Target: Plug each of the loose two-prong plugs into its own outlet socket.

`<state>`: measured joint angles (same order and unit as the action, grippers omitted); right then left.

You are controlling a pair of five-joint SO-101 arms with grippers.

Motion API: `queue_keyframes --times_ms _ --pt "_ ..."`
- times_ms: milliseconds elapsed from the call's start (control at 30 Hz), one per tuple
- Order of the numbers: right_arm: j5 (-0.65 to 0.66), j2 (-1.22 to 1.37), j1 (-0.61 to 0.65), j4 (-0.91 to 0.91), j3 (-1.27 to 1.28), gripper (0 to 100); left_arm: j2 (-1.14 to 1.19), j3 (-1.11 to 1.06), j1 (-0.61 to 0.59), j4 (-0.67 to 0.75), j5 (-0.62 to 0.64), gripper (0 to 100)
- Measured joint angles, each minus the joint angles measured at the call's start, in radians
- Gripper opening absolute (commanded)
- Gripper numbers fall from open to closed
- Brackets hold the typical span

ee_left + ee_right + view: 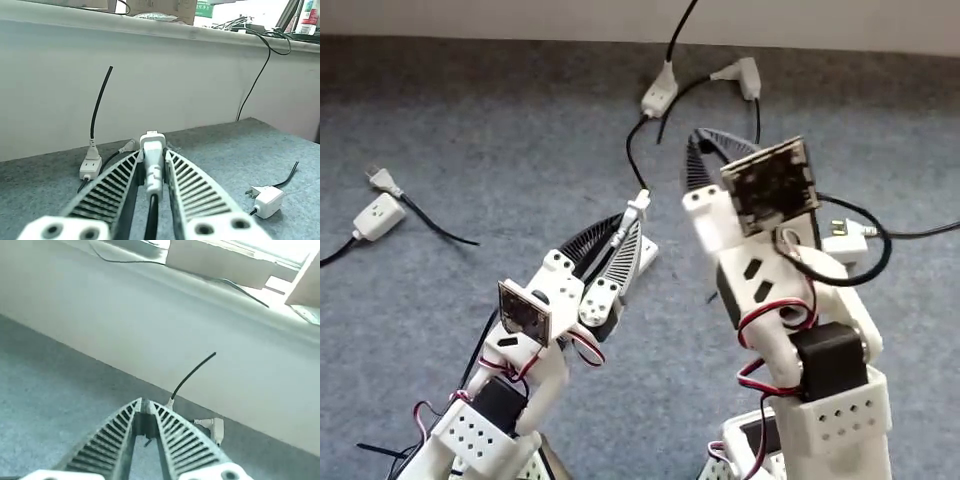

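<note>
My left gripper [633, 222] [152, 156] is shut on a white two-prong plug [639, 203] [151, 170], held off the carpet with its black cord trailing back between the fingers. Beyond it, a white outlet socket [659, 95] [90, 166] lies near the wall with a black cord rising from it. Beside that socket lies a white plug [742, 75] [214, 427] already plugged into another white socket. My right gripper [704, 146] [145, 405] hovers shut to the right of the held plug, its tips together. Another white plug [847, 238] [267, 200] lies at the right.
A third white socket [377, 216] with a small plug [384, 180] beside it lies at the far left on the grey carpet. A white block [647, 253] sits partly hidden under my left gripper. Black cords loop across the middle. A pale wall bounds the far side.
</note>
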<state>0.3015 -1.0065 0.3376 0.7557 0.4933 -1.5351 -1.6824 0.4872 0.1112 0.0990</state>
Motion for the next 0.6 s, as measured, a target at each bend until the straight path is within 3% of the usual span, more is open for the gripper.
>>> queue_keyframes --times_ms 333,600 --pt "-0.129 -0.015 -0.324 0.046 0.224 0.8 0.000 0.157 -0.101 -0.284 0.091 1" --pt "-0.506 -0.098 -0.605 -0.132 0.644 0.8 0.172 0.318 -0.100 -0.408 0.097 1"
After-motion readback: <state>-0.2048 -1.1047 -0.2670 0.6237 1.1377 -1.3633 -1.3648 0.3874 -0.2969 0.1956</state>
